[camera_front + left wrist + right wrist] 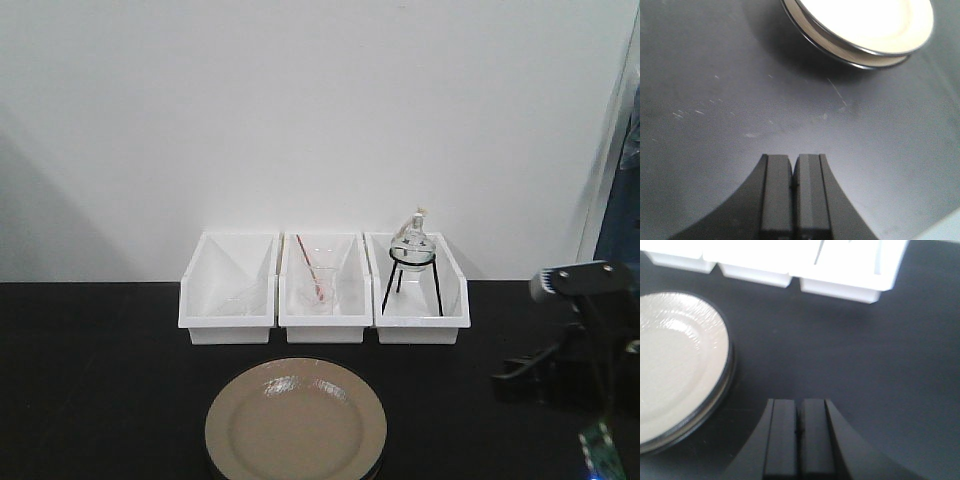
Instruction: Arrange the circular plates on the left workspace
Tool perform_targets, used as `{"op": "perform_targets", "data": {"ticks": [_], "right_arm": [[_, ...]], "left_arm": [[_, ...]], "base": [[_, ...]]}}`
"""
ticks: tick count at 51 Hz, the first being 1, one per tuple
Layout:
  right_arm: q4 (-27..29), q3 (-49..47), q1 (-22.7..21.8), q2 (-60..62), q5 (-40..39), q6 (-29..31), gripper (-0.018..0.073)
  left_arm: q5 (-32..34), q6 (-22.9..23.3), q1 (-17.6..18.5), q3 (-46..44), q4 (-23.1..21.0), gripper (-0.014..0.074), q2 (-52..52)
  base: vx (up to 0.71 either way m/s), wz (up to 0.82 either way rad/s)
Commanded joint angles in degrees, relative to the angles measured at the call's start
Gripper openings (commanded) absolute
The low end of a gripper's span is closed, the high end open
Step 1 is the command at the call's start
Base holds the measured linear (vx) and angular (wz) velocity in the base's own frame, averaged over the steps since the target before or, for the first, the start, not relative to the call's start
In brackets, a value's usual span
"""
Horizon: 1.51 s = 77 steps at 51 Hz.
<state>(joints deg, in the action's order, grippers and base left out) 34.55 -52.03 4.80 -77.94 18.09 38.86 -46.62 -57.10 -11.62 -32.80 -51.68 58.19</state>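
Two tan circular plates [296, 425] lie stacked at the front middle of the black countertop [100, 380]. In the left wrist view the stack [860, 30] shows two dark-edged rims at the top right. My left gripper [794, 162] is shut and empty over bare countertop, well short of the plates. In the right wrist view the stack [675, 365] lies to the left. My right gripper [800, 405] is shut and empty, to the right of the stack and apart from it. The right arm [575, 340] shows at the right edge of the front view.
Three white bins stand in a row against the white wall behind the plates. The left bin [228, 290] holds clear glassware, the middle bin [322, 285] a beaker with a red rod, the right bin [415, 290] a round flask on a black tripod.
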Motion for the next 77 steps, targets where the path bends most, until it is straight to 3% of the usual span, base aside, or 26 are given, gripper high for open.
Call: {"op": "perform_targets", "data": {"ticks": [1, 10, 19, 30, 64, 70, 77], "right_arm": [[0.2, 7.0, -0.2, 11.5, -9.4, 0.6, -0.0004], [0.3, 22.0, -0.2, 28.1, -16.2, 0.6, -0.0004], [0.3, 33.7, -0.2, 46.0, -21.3, 0.6, -0.0004], [0.3, 40.0, -0.2, 61.7, -25.2, 0.6, -0.0003], [0.3, 40.3, -0.2, 62.6, -25.1, 0.6, -0.0001], [0.3, 40.3, -0.2, 62.6, -25.1, 0.6, -0.0001], [0.3, 40.3, -0.2, 62.6, -25.2, 0.6, -0.0001]], "left_arm": [[1.1, -2.8, 0.2, -1.4, -3.2, -0.0001, -3.5], [1.6, -9.9, 3.6, 2.1, -8.4, -0.0001, -12.8], [1.5, -9.8, 4.0, 5.9, -9.0, -0.0001, -22.6], [1.3, -8.2, 4.0, 6.0, -9.0, -0.0001, -25.0], [-1.0, -8.2, 4.0, 6.0, -8.9, -0.0001, -25.0], [-0.7, -8.2, 4.0, 6.8, -8.9, -0.0001, -28.9], [10.1, -7.9, 4.0, 11.3, -9.8, -0.0001, -35.2]], "base": [[0.00, 0.00], [0.00, 0.00], [0.00, 0.00], [0.00, 0.00], [0.00, 0.00], [0.00, 0.00], [0.00, 0.00]]}}
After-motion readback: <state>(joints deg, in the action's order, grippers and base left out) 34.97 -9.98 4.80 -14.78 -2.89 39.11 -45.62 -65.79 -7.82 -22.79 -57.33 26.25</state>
